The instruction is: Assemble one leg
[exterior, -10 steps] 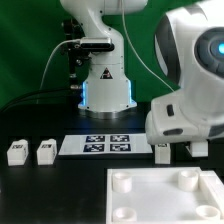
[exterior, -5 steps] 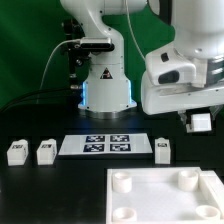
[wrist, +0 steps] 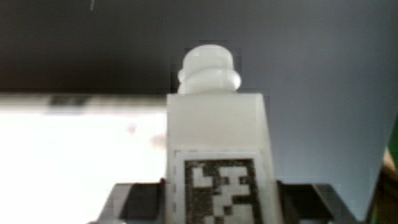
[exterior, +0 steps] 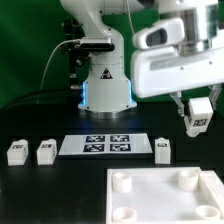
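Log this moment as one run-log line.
claw: shut on leg | leg: held clear of table at exterior view's right | tabletop: visible sockets empty | loose leg: on table beside marker board

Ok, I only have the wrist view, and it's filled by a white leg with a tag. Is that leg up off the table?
Observer: Yes. The tool grips the held leg in the air, well above the table.
Operator: Where's the tabletop?
Observer: The tabletop lies flat at the front of the exterior view, towards its right, with its round sockets facing up and empty.
Operator: Any other legs down there?
Observer: Three. The far leg and the near leg lie at the exterior view's left of the marker board. The third leg lies at its right.
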